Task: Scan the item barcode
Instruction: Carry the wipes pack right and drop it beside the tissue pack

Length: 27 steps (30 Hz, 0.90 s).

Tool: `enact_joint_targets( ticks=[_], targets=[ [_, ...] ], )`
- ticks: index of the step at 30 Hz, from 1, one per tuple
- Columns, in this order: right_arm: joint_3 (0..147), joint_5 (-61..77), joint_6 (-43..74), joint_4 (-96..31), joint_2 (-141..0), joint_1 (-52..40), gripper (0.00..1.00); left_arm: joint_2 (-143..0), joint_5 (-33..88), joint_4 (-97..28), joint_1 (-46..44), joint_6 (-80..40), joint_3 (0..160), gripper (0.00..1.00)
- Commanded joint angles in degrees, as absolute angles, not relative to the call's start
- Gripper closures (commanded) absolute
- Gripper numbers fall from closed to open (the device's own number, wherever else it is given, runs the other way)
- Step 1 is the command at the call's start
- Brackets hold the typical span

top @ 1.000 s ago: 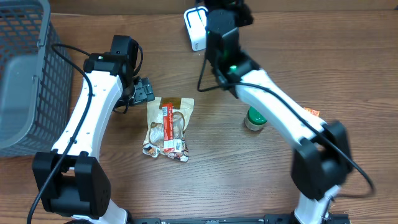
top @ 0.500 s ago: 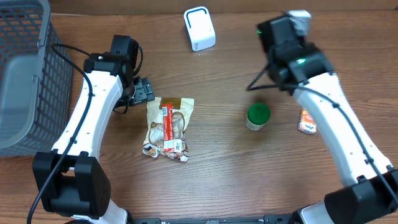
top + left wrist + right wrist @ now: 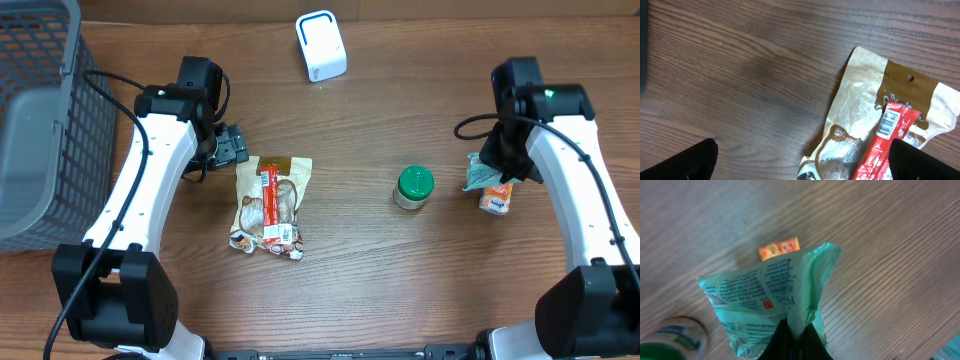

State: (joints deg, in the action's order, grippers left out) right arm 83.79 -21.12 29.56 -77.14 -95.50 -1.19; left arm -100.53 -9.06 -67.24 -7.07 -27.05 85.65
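While the overhead view is taking in the whole wooden table (image 3: 360,290) and the grey mesh basket (image 3: 90,110) at its left edge, whose contents are unclear, only the left wrist view is showing a barcode on the red stick (image 3: 885,145) lying on the snack bag (image 3: 270,205). The left gripper (image 3: 238,150) is hovering beside that bag, spread wide and empty. Well apart from the white scanner (image 3: 320,45), the right gripper (image 3: 795,337) is pinching a mint-green packet (image 3: 770,300) above an orange packet (image 3: 779,247), near a green-lidded jar (image 3: 413,187).
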Motion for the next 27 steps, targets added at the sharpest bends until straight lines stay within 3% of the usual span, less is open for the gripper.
enact_joint_targets(
  ticks=[1, 5, 6, 7, 8, 9, 14, 18, 23, 27],
  targets=[
    [78.37, -20.53, 30.46, -74.35, -94.19, -0.45, 0.96, -100.60, -9.43, -67.22, -7.16, -27.00, 86.46, 0.00],
    [74.28, -22.46, 30.46, -70.85, -94.19, 0.51, 0.93, -100.60, -9.43, -67.22, -7.16, -27.03, 86.46, 0.00],
    [73.60, -22.44, 30.44, -70.17, -94.19, 0.89, 0.74, -100.60, -9.43, -67.22, -7.16, -27.00, 86.46, 0.00],
    [73.14, -22.41, 30.44, -69.71, -94.19, 1.08, 0.41, -100.60, -9.43, -67.22, -7.16, -27.03, 86.46, 0.00],
    [72.77, -22.41, 30.44, -69.45, -94.19, 1.23, 0.24, -100.60, -9.43, -67.22, -7.16, -27.03, 86.46, 0.01],
    [72.73, -22.41, 30.44, -69.47, -94.19, 1.28, 0.21, -100.60, -9.43, -67.22, -7.16, -27.03, 86.46, 0.00],
    [74.78, -20.82, 29.98, -69.32, -94.19, 1.02, 0.15, -100.60, -9.43, -67.22, -7.16, -27.03, 86.46, 0.00],
    [87.24, -14.94, 25.45, -76.03, -94.17, -0.08, 0.12, -100.60, -9.43, -67.22, -7.16, -27.03, 86.46, 0.00],
    [93.67, 6.37, 12.29, -77.21, -94.17, -2.24, 0.17, -100.60, -9.41, -67.22, -7.16, -27.03, 86.46, 0.00],
    [92.42, 10.76, 11.46, -77.03, -94.89, -5.13, 0.18, -100.60, -9.43, -67.22, -7.16, -27.03, 86.46, 0.00]
  ],
)
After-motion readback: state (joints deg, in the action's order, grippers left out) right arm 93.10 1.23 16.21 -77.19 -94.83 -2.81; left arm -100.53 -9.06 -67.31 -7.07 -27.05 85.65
